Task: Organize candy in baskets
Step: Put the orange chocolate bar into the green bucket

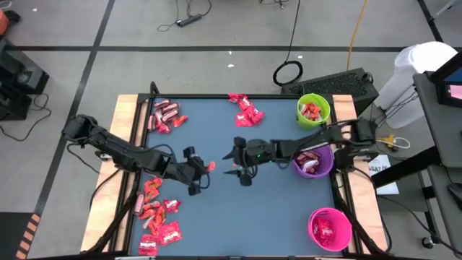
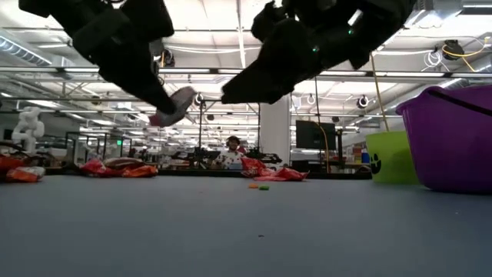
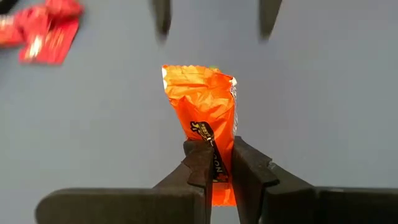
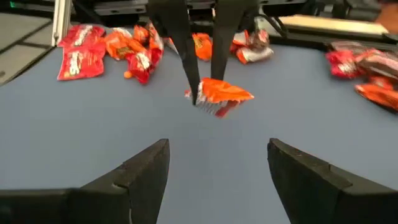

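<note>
Orange-wrapped candy (image 3: pixel 202 118) hangs pinched in the left gripper (image 1: pixel 204 170) above mid-table, facing the right gripper (image 1: pixel 234 162), whose fingers stand spread and empty.

high: overhead, straight down, whole table (image 1: pixel 216 217)
low: tabletop level, facing room
wrists: close, facing each other at 3 and 9 o'clock
shared: orange candy (image 3: pixel 202 118)

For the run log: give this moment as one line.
left gripper: shut on orange candy, raised mid-table | right gripper: open, facing it, empty | baskets: purple basket under right arm
</note>
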Robot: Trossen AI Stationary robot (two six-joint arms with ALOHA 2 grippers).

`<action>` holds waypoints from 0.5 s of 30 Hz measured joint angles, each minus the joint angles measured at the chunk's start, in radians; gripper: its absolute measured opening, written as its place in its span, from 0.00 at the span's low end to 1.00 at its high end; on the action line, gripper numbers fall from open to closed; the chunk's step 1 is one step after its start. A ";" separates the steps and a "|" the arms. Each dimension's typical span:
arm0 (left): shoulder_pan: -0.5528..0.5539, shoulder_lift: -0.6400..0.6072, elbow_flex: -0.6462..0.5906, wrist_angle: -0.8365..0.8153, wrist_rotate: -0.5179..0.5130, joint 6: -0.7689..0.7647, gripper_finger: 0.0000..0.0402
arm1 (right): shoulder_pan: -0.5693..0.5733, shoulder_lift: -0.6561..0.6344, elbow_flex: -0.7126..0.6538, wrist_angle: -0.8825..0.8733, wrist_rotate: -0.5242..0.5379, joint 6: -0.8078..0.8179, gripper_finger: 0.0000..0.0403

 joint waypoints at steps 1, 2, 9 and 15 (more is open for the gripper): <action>-0.003 0.000 0.000 0.021 0.001 0.019 0.11 | 0.004 0.021 0.000 0.038 0.000 0.000 0.64; -0.006 0.000 0.000 0.044 0.008 0.039 0.11 | 0.008 0.040 0.000 0.081 0.001 0.001 0.64; -0.015 0.000 0.000 0.122 0.019 0.120 0.11 | 0.025 0.113 0.000 0.277 0.001 0.000 0.64; -0.014 0.000 0.000 0.135 0.000 0.129 0.11 | 0.035 0.131 0.000 0.336 -0.003 0.007 0.60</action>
